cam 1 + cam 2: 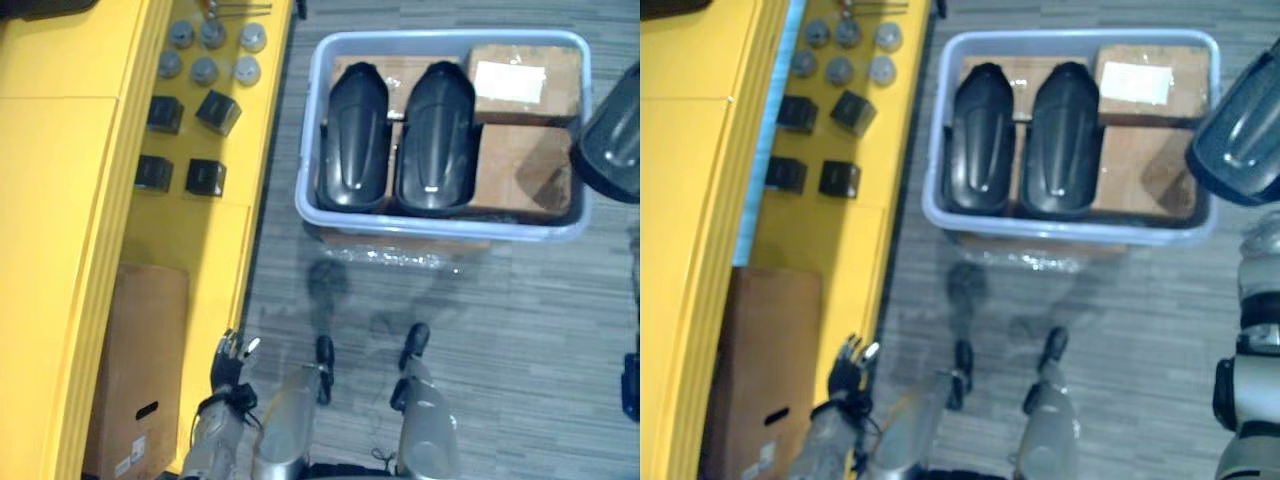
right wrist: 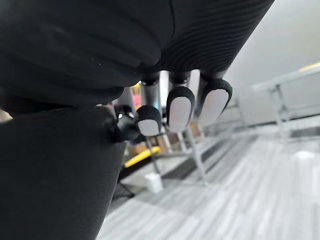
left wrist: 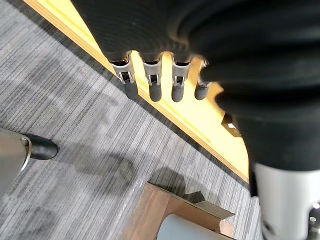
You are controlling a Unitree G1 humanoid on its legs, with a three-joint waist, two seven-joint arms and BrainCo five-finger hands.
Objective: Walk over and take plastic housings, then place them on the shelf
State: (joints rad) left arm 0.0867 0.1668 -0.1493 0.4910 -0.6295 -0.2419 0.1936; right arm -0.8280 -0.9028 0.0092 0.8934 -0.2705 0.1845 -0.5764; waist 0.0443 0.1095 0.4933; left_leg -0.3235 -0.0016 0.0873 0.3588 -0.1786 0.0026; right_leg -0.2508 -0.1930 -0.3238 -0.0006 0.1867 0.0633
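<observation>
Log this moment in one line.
right hand: shut on black plastic housing | left hand: open | pale blue plastic bin: two more housings inside

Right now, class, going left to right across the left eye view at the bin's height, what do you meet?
Shelf → black blocks → bin → housing → second housing → cardboard boxes → third housing.

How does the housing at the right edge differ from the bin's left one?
The left housing lies flat inside the bin; the raised housing hangs tilted at its right rim. The left housing shows whole; the raised housing is cut by the view's edge. Both are glossy black.
</observation>
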